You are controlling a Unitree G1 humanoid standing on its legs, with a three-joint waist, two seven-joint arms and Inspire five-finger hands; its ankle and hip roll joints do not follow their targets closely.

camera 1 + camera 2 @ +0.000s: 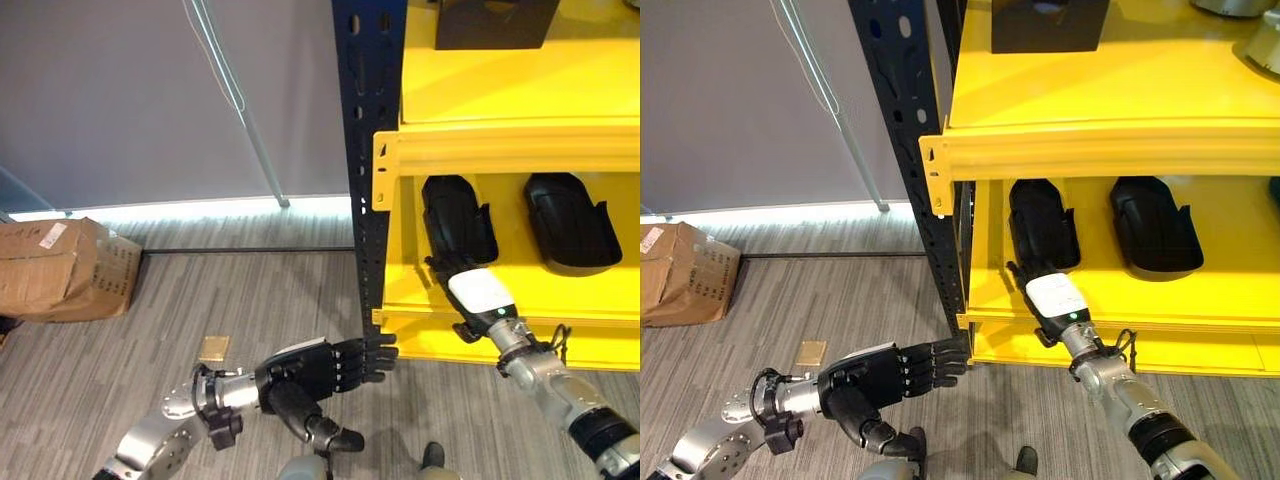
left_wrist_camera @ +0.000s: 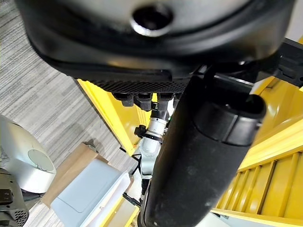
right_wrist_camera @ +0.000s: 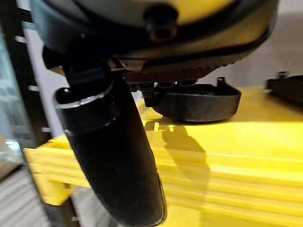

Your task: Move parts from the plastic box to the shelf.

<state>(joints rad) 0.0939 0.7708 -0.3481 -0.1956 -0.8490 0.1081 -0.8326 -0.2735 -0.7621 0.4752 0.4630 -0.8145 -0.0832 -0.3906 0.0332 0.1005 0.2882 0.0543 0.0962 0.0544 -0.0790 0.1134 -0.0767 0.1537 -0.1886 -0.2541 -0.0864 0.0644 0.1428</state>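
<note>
right robot hand (image 1: 1058,296), fingers straight, touches the black part (image 1: 1042,222) on the yellow shelf (image 1: 1200,300).

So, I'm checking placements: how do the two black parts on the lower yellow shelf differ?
The left black part lies near the shelf's blue upright, and the right hand reaches its near end; the right black part lies further along with no hand at it. The left part looks narrower, the right one broader. Both are dark moulded pieces resting flat on the lower yellow shelf, lengthwise front to back.
</note>
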